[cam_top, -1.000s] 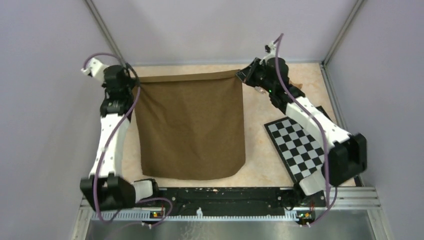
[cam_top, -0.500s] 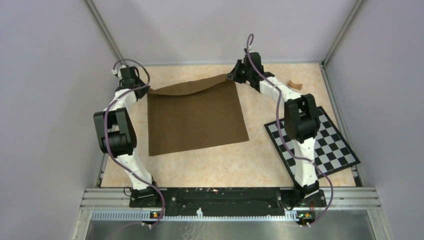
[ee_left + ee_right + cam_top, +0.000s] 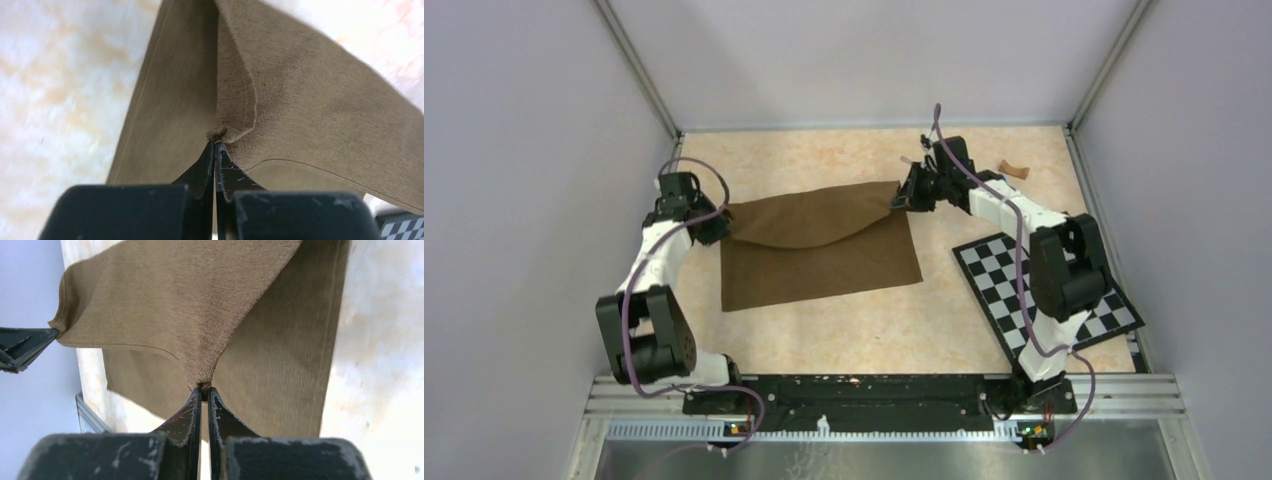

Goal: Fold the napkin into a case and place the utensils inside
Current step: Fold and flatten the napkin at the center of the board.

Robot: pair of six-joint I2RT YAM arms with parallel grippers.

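Top: napkin [image 3: 824, 262] lay mid table [image 3: 844, 330], far edge raised and sagging between left gripper [image 3: 714, 226] at its 9 o'clock and right gripper [image 3: 902, 197] at 2 o'clock.
Left wrist: fingers [image 3: 200, 172] were pinched on a bunched corner.
Right wrist: fingers [image 3: 185, 415] likewise clamped a corner.
Cloth looked light, limp and grippy; corners were the best hold.

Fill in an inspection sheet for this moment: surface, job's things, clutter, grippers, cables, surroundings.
Surface: beige marbled table, flat, no spills seen.
Job's things: napkin half folded, its far edge lifted by two corners and sagging between them; utensils: nothing seen.
Clutter: checkered board at right; small tan object at far right, too small to identify.
Grippers: left gripper and right gripper each shut on a napkin corner.
Cables: purple cables loop along both arms.
Surroundings: lavender walls, metal frame.
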